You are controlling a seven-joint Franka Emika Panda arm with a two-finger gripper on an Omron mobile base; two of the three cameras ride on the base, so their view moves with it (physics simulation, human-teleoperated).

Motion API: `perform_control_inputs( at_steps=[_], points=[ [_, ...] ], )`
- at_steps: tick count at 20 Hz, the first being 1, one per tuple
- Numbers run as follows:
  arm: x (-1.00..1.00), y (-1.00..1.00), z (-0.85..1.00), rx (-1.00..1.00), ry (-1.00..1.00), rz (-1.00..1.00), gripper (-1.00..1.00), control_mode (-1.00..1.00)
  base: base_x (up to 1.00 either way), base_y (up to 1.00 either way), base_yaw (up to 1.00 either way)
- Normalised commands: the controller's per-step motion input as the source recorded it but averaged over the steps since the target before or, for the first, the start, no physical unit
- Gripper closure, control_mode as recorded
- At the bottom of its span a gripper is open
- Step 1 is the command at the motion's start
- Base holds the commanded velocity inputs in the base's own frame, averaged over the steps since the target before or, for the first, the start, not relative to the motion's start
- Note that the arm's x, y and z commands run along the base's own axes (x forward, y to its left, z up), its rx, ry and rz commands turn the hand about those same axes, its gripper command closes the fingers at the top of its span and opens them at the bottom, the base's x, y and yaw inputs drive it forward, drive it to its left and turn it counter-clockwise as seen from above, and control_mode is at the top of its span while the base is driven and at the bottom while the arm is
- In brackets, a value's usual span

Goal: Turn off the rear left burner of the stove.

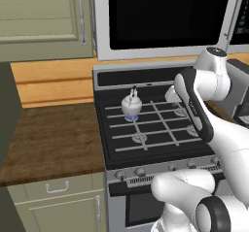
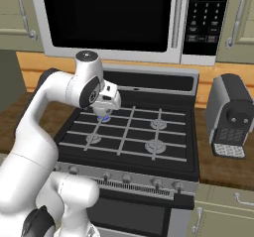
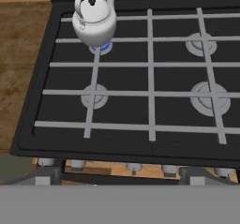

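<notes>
The stove [image 1: 109, 129] has a black cooktop with thin grey grates. Its rear left burner [image 3: 101, 48] glows blue under a small white kettle [image 3: 95, 21]; the same glow appears as a blue spot [image 1: 130, 116] and again just below my hand [image 2: 104, 116]. My gripper [image 3: 119, 177] hangs high above the front half of the cooktop and looks down on it, open, its fingertips [image 3: 44, 177] wide apart with nothing between them. A row of small round knobs [image 3: 133, 168] runs along the stove's front, below the gripper. The knobs [image 1: 140, 171] sit well under my hand.
A black-fronted microwave [image 2: 109, 13] hangs over the stove. A dark coffee machine [image 2: 229, 114] stands on the counter to the right. A wooden counter [image 1: 48, 139] lies to the left, with cabinet doors [image 1: 58, 211] below. Three unlit burners [image 3: 94, 96] share the cooktop.
</notes>
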Motion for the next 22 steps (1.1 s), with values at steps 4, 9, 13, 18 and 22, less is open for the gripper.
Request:
perform_control_inputs(
  at_steps=[4, 9, 13, 18, 22],
  points=[
    [0.0, -0.04, 0.0, 0.0, 0.0, 0.0, -1.0, -1.0, 0.0, 0.0, 0.0],
    [0.0, 0.0, 0.0, 0.0, 0.0, 0.0, -1.0, 1.0, 0.0, -0.26, 0.0],
    [0.0, 0.0, 0.0, 0.0, 0.0, 0.0, -1.0, 1.0, 0.0, -0.35, 0.0],
    [0.0, 0.0, 0.0, 0.0, 0.0, 0.0, -1.0, 1.0, 0.0, -0.43, 0.0],
    [0.0, 0.0, 0.0, 0.0, 0.0, 0.0, -1.0, 1.0, 0.0, -0.46, 0.0]
  ],
)
